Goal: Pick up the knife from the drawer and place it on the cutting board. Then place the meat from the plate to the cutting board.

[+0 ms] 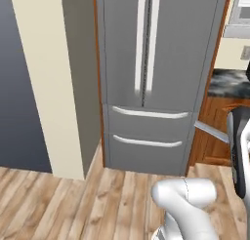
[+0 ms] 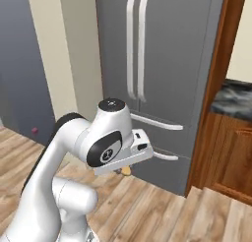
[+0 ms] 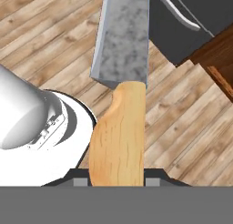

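Gripper (image 3: 117, 181) at 6 o'clock of hand view, jaws clamped on knife (image 3: 119, 89) by its orange-tan handle; mottled bluish-silver blade runs toward 12 o'clock, over wood-plank floor (image 3: 54, 41). In right base view, hand (image 2: 132, 152) hangs mid-frame above floor, tan handle end peeking beneath at 6 o'clock of hand. Beyond: grey refrigerator (image 1: 151, 78) at 12 o'clock with two vertical door handles, two drawer fronts below. Dark stone counter (image 2: 231, 101) on reddish-brown cabinet at 3 o'clock. No legible writing or brand anywhere.
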Motion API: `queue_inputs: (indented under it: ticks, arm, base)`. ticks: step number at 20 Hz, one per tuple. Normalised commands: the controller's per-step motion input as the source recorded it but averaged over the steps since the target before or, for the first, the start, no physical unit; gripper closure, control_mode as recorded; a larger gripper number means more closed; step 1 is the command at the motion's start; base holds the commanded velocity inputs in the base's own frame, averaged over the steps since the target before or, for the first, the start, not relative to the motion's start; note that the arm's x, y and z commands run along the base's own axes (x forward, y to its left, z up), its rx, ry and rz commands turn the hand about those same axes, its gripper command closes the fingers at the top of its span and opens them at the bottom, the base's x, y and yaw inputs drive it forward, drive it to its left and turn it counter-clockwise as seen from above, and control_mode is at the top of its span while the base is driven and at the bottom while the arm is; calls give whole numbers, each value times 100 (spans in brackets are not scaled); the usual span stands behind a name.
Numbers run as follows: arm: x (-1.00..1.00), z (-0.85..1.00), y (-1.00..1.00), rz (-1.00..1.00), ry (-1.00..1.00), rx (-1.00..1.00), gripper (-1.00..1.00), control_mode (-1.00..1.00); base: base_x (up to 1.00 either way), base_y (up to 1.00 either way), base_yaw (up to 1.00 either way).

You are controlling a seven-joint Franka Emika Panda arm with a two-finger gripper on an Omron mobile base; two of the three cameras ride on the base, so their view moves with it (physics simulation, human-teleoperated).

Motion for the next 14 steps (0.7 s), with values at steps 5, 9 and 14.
queue_inputs:
  ticks: [5, 9, 14]
  arm:
    - [0, 0, 0, 0, 0, 0, 100, 100]
    - [0, 0, 0, 0, 0, 0, 100, 100]
    - [0, 0, 0, 0, 0, 0, 100, 100]
  base:
    - [0, 51, 47]
    - [0, 51, 47]
    - [0, 53, 47]
